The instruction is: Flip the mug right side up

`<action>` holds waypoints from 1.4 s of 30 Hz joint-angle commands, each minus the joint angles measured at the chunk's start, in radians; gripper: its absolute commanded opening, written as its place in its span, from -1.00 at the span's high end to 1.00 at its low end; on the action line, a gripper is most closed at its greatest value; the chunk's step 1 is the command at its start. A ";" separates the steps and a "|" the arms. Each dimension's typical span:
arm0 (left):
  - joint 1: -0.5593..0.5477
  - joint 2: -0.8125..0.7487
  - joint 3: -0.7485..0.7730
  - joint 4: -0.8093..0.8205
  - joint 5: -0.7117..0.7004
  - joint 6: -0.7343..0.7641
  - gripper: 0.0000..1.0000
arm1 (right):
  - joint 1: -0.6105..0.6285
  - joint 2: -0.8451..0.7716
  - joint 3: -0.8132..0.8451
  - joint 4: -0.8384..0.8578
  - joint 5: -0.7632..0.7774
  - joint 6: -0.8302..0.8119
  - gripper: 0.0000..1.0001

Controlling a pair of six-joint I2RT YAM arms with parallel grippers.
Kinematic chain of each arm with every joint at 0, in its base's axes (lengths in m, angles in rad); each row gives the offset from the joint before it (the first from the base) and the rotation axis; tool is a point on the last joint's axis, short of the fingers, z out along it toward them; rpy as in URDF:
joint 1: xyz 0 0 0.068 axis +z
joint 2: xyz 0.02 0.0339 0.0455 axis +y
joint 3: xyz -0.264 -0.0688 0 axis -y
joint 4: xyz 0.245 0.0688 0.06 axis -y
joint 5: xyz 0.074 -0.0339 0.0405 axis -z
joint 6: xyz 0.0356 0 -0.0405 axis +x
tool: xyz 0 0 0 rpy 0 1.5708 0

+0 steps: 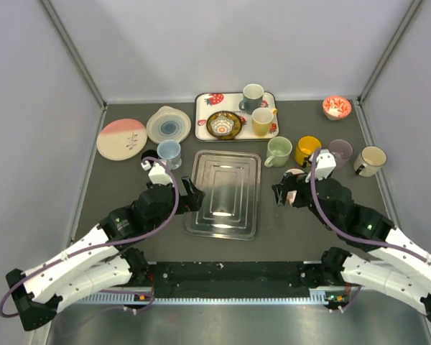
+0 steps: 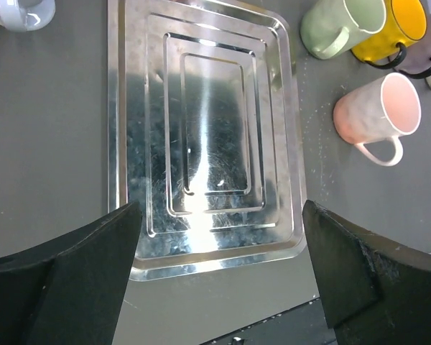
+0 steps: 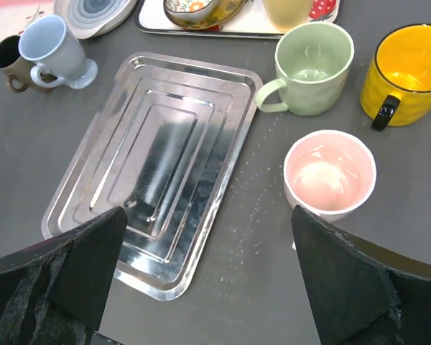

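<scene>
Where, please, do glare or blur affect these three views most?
Left wrist: a white glare streak runs down the tray, and the near fingers look dark and soft. Right wrist: the tray glints less and the pink mug is sharp. Top: the light is even, with only a faint glint on the tray.

Table [image 1: 273,230]: dark grey and flat.
Middle: a shiny metal tray [image 1: 224,192], lying flat.
Far left: a pink plate [image 1: 121,139], with a blue-ringed plate [image 1: 168,124] just beside it.
Far middle: a white strawberry tray [image 1: 203,118].
Left of the metal tray: a light blue mug [image 1: 168,152] and a small brown cup [image 3: 7,63], close together.
Right side: a green mug [image 1: 278,151], yellow mug [image 1: 307,149], purple mug [image 1: 340,152] and cream mug [image 1: 371,160] in a row.
Nearer: a pink mug [image 3: 329,176], open end up.
Far right: a small red bowl [image 1: 337,108].
</scene>
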 commanded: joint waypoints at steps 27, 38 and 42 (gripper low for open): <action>0.000 0.086 -0.120 0.249 0.124 0.194 -0.97 | -0.288 0.368 0.027 -0.147 -0.053 0.122 -0.61; 0.000 -0.019 -0.223 0.321 0.106 0.159 -0.86 | -0.291 0.452 -0.016 -0.097 -0.068 0.151 -0.40; 0.002 -0.035 -0.238 0.316 0.117 0.145 -0.87 | -0.310 0.492 -0.017 -0.069 -0.078 0.150 -0.35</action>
